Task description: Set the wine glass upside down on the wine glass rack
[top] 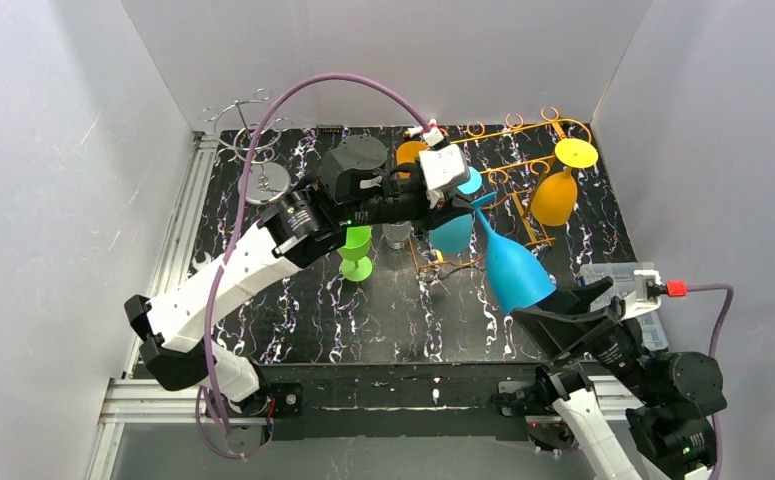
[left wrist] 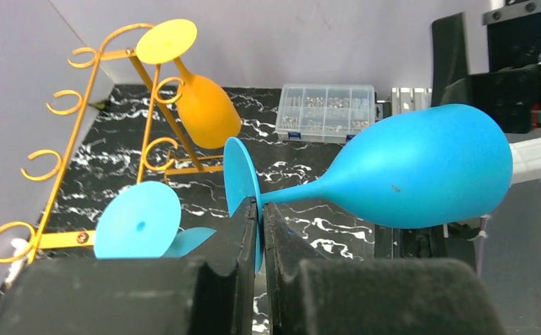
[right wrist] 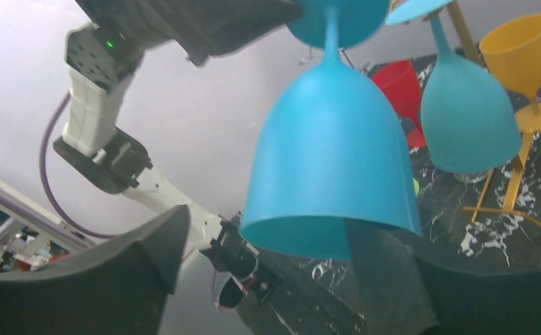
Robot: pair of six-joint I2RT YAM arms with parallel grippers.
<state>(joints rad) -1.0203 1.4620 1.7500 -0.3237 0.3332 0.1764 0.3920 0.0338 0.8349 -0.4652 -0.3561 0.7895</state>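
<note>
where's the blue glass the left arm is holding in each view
Top external: held glass right of centre, slanting down toward the right arm.
Left wrist: held glass centre-right, lying sideways, foot pinched in the left tool.
Right wrist: held glass centre, rim at the bottom.
Shared landmark: hung blue glass, beside it in all three.

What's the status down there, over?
Left gripper shut on foot of blue wine glass. Right gripper open around its bowl. Not yet on rack. Second blue glass hangs alongside.
</note>
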